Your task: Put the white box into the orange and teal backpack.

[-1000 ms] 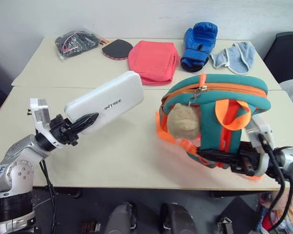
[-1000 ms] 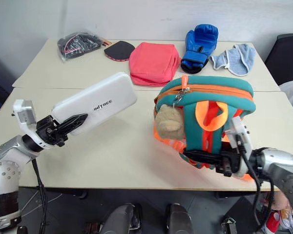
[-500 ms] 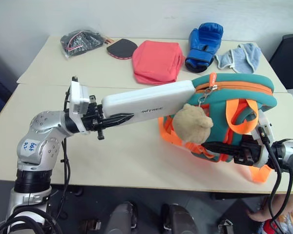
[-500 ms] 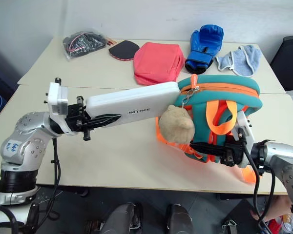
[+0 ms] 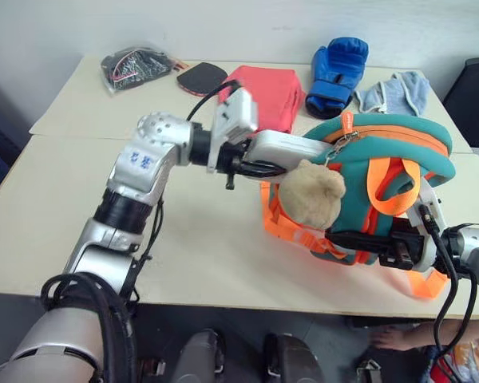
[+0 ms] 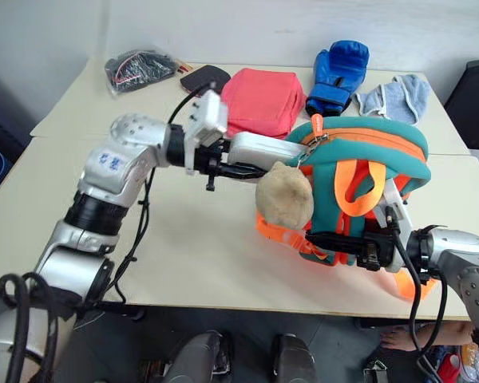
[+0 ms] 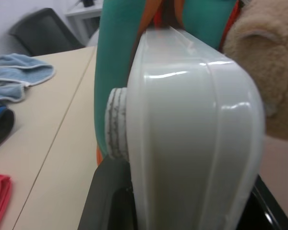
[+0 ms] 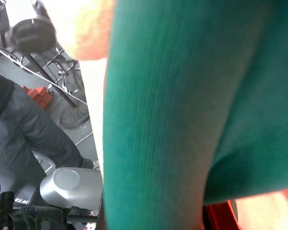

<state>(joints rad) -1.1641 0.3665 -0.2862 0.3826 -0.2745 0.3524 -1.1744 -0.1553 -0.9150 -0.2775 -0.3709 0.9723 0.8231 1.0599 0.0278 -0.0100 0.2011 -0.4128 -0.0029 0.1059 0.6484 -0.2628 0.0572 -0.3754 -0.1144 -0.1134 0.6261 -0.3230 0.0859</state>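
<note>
The white box (image 5: 290, 148) is held level, its far end inside the open top of the orange and teal backpack (image 5: 387, 149). My left gripper (image 5: 254, 166) is shut on the box's near end, and in the left wrist view its black fingers (image 7: 110, 196) flank the white shell (image 7: 197, 134). A tan plush bear (image 5: 312, 195) hangs on the backpack just below the box. My right gripper (image 5: 366, 241) is shut on the backpack's lower edge among the orange straps, holding it up off the table. Teal fabric (image 8: 182, 96) covers the right wrist view.
At the back of the table (image 5: 72, 191) lie a red-pink pouch (image 5: 263, 92), a blue boxing glove (image 5: 335, 68), a pale blue cloth (image 5: 395, 88), a black paddle (image 5: 199, 77) and a bag of cables (image 5: 136, 62). A dark chair (image 5: 475, 84) stands at the right.
My left arm has swung to the right and lifted, pushing the white box into the backpack's opening; most of its length is now hidden inside. The right gripper and backpack stay put.
</note>
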